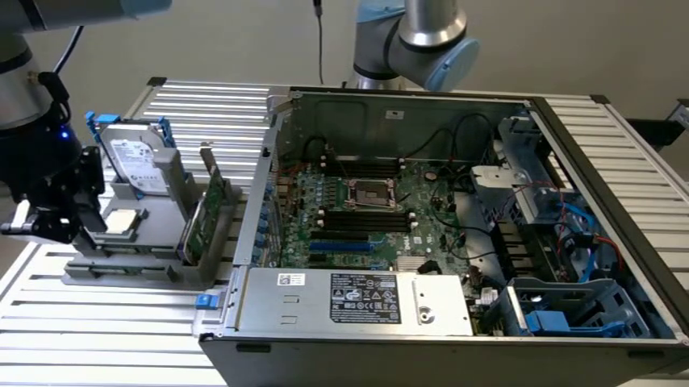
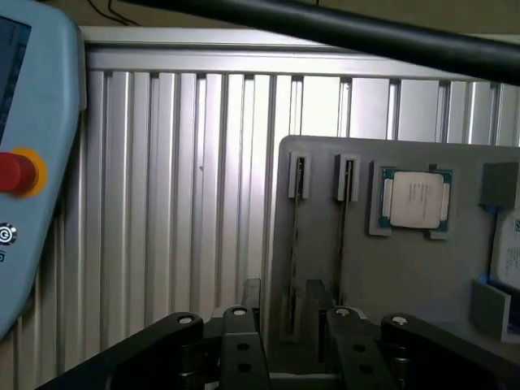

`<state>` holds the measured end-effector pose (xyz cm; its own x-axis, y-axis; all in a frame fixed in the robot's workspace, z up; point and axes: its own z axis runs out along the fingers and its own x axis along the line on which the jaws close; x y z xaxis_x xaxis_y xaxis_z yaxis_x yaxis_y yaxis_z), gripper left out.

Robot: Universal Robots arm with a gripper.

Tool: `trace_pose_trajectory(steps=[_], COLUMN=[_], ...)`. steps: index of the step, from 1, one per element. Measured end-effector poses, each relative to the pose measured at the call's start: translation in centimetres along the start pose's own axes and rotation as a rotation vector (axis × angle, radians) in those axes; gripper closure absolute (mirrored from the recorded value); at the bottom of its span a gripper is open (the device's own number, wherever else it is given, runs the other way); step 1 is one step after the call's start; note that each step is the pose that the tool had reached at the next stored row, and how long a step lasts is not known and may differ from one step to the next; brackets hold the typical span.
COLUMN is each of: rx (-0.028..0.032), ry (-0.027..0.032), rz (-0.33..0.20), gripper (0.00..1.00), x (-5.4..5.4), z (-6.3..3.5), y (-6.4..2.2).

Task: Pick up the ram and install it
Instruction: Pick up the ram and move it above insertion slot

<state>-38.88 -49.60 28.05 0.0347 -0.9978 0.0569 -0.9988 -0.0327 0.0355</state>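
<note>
My gripper hangs open over the near end of a grey parts holder, its two black fingers set wide apart. Two narrow slots run along the holder below it. A thin strip seen edge-on stands in the slot between my fingers, which I take for the ram; a second strip stands in the neighbouring slot. Nothing is gripped. In the exterior view the gripper is at the holder's left end. The open computer case shows black motherboard slots.
On the holder sit a processor chip, a silver-labelled hard drive and a tall green expansion card with a bracket. A light-blue teach pendant with a red button lies beside it. A second arm stands behind the case.
</note>
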Motion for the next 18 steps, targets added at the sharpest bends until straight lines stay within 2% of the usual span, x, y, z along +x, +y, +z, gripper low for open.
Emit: trace_pose_trajectory(steps=[12, 18], rx=[0.0050, 0.0054], ry=[0.0029, 0.0033], rz=[-0.085, -0.092], gripper=[0.64, 0.64], x=[0.5, 0.4], z=[2.22, 3.30], y=[-0.13, -0.18])
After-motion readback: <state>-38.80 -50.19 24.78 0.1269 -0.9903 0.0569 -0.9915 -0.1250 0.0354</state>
